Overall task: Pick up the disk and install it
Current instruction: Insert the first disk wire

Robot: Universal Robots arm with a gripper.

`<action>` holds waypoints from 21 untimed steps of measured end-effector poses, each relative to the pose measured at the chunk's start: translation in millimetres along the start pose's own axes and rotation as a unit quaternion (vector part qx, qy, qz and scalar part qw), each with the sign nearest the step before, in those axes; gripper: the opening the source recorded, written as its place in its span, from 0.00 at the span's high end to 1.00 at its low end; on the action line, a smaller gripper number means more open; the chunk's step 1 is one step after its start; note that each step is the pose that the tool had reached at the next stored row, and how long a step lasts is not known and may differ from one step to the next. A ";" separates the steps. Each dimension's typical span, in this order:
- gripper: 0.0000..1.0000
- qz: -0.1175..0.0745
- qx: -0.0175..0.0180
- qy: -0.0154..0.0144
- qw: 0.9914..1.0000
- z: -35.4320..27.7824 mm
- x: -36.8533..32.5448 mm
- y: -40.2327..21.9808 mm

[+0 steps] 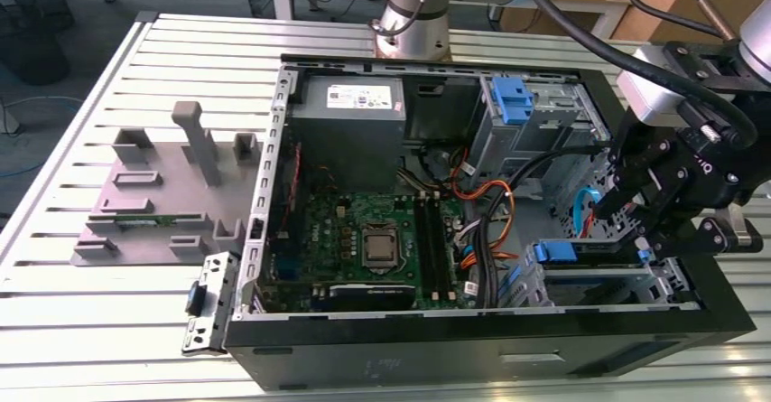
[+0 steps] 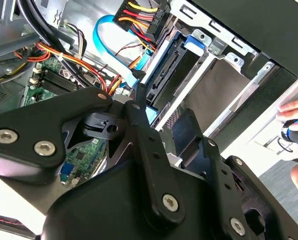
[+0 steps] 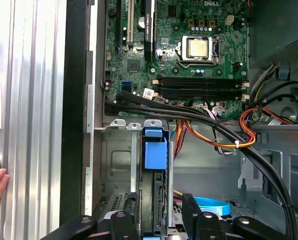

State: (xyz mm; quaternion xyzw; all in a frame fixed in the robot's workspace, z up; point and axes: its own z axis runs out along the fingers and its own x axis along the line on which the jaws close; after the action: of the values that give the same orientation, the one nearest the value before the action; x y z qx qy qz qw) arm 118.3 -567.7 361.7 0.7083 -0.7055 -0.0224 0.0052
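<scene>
- Nearest thing in the exterior view is the black front edge of the computer case [image 1: 482, 352], which is lying on its side with the cover off on the slatted metal worktop [image 1: 72, 330], I'm guessing so the arm can reach straight down into it.
- Just behind that edge, at the exterior view's right, the gripper [image 1: 651, 235] is hanging over the metal drive cage [image 1: 602, 285].
- The disk [image 3: 154, 200] is sitting on edge in that cage slot, with its blue rail tab [image 3: 155, 150] sticking out toward the motherboard; in the first wrist view it's lined up right between the gripper fingers [image 3: 123, 225].
- The fingers are reaching down either side of the disk, but whether they're actually clamping it or standing a little open, I honestly cannot tell.
- The blue flat data cable [image 2: 106, 35] and the orange-and-yellow power wires [image 2: 138, 12] are looping just beside the cage, handy for the disk's connector end.
- Further in, the motherboard [image 1: 361, 239] is lying flat on the case floor, with the grey power supply [image 1: 349, 99] at the far wall.
- Off to the exterior view's left, a grey parts fixture [image 1: 157, 194] is resting on the worktop, right beside the case.
- A person's hand [image 2: 296, 117] is showing by the case edge in the second wrist view.
</scene>
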 end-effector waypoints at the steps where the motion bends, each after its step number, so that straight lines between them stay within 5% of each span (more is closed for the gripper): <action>1: 0.52 0.000 0.000 0.000 1.000 0.0 0.0 0.0; 12: 0.52 0.000 0.000 0.000 1.000 -5.6 -0.6 0.2; 21: 0.52 0.000 0.000 0.000 1.000 -4.2 -12.6 -0.1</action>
State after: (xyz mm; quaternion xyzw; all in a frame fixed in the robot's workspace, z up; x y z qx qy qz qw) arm 118.5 -555.2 366.2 0.7083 -0.7056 -0.0225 0.0051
